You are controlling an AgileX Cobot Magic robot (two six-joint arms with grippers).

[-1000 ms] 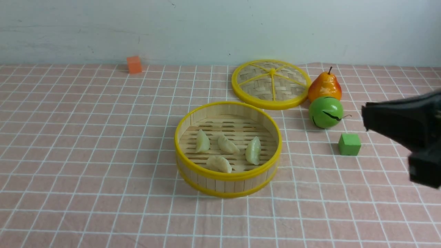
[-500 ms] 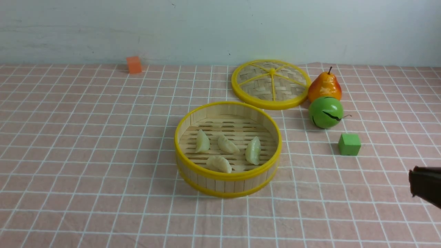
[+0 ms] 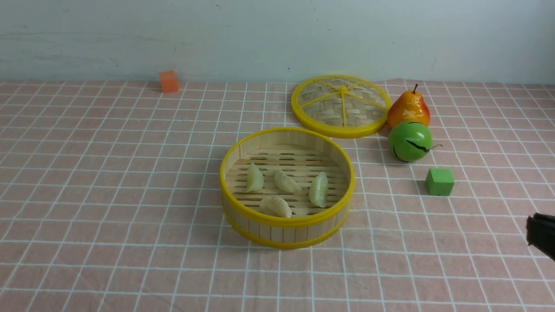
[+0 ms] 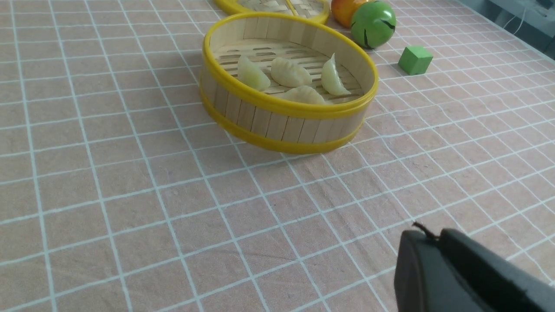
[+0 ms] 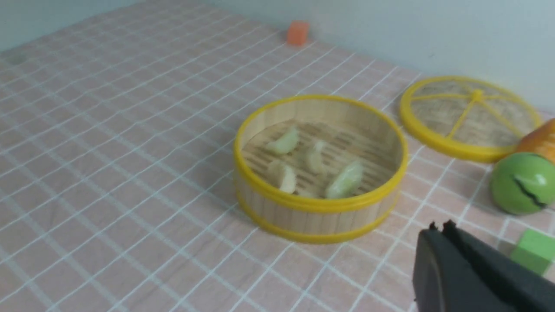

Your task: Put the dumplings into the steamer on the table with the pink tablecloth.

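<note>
The steamer (image 3: pixel 286 223) stands mid-table on the pink tablecloth (image 3: pixel 108 173). Several pale dumplings (image 3: pixel 286 182) lie on its slatted floor; they also show in the left wrist view (image 4: pixel 289 72) and the right wrist view (image 5: pixel 312 162). My right gripper (image 3: pixel 530 229) is shut and empty at the right edge, well right of the steamer (image 5: pixel 321 203); its tip shows in its own view (image 5: pixel 439 227). My left gripper (image 4: pixel 427 234) is shut and empty, high over the cloth in front of the steamer (image 4: pixel 282 110); it is out of the front view.
The woven lid (image 3: pixel 340 104) lies behind the steamer. A pear (image 3: pixel 408 108), a green ball (image 3: pixel 409 141) and a green cube (image 3: pixel 439 181) stand to the right. An orange cube (image 3: pixel 168 81) sits by the back wall.
My right gripper has pulled back and down from beside the green cube to the right edge of the front view. The dumplings and steamer have not moved.
</note>
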